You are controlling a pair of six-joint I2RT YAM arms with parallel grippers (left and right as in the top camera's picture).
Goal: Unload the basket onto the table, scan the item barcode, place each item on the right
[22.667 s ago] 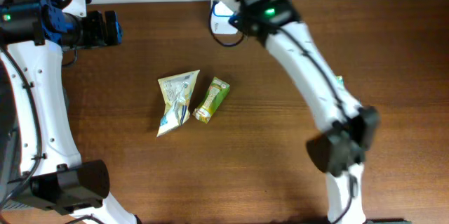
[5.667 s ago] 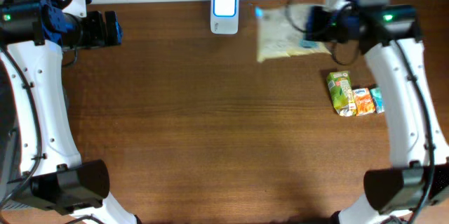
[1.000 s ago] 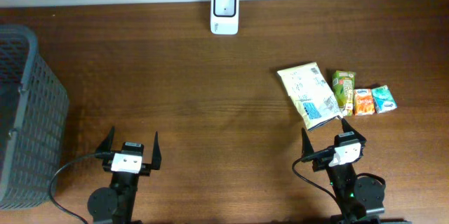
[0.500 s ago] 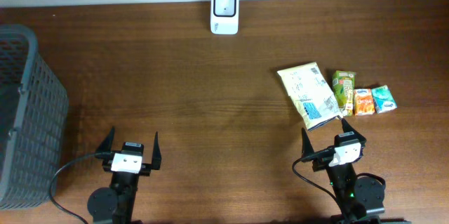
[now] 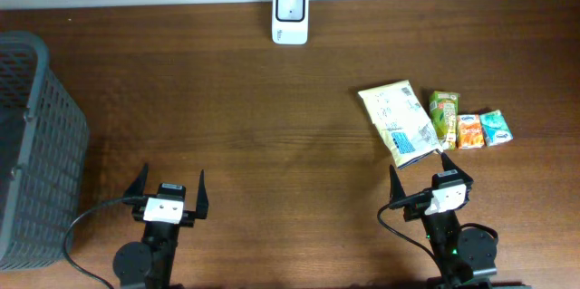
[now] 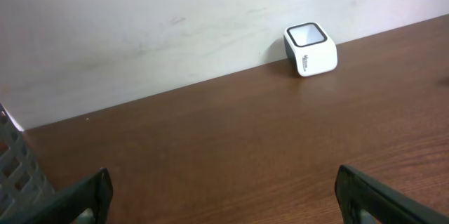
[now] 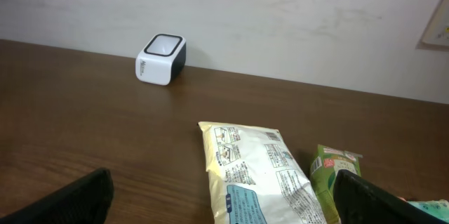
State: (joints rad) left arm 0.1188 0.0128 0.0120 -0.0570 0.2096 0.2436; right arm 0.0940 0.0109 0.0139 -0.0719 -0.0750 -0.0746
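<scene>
We are holding left claw (image 5: 172, 181) and right claw (image 5: 425, 179) spread wide, empty, seemingly because the snack pouch (image 5: 401, 123) and small cartons (image 5: 468, 130) are lying sorted well apart from the scanner (image 5: 290, 4)

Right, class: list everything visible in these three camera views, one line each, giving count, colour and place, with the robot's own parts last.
barcode scanner: one, white with a black face, far edge of the table, against the wall
snack pouch: one, cream with blue print, right side, lying flat
green packet: one, green, just right of the pouch
orange carton: one, orange, right of the green packet
teal carton: one, teal, end of that row
basket: one, grey mesh, far left edge
table: one, dark brown wood
wall: one, off-white, behind the table
left gripper: one, black, near left, open, empty
right gripper: one, black, near right, open, empty
</scene>
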